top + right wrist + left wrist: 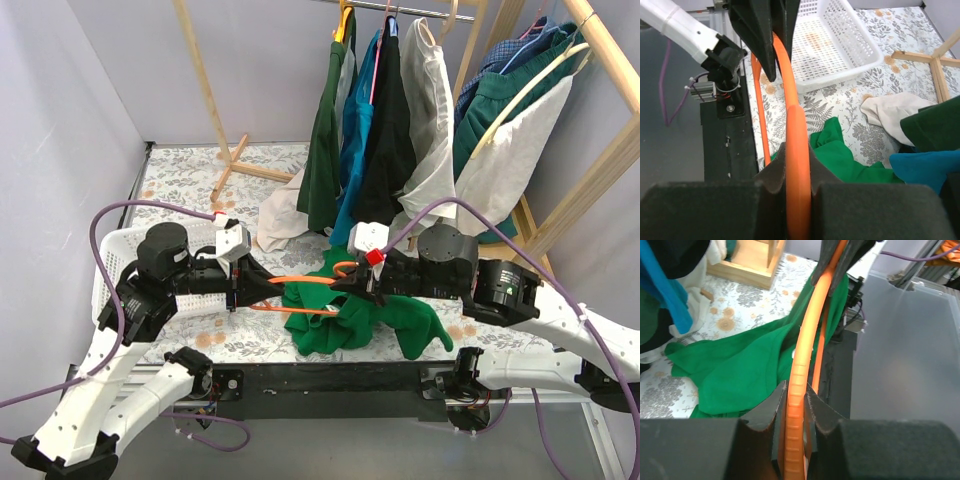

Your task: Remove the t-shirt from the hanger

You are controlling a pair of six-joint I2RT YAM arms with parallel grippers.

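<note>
Biggest thing first: the table [200, 165] has a flowery cloth on it, and at the back there's a wooden rack [203, 85] with a row of hanging clothes [390, 130] in green, teal, black and cream. A white basket [105, 265] sits on the table off to my left.

The green t-shirt [340, 325] is bunched up on the cloth at the near edge of the table. It's roughly between my two arms and more under the right one. One sleeve flops out to the right. The orange hanger [310, 282] runs sideways just above it, bridging my two grippers. From the overhead view the fabric bunches right up against the hanger on the right-hand side, but I can't tell if it's actually hooked over the hanger or just lying under it.

My left gripper [796, 390] is clamped on one end of the hanger. The fingers [765, 410] squeeze the ribbed orange bar from both sides with no gap. My right gripper [796, 150] is doing the same near the hook, with the pads [772, 170] pinched tight on the smooth orange bar. Neither one is touching the shirt itself as far as I can see.
</note>
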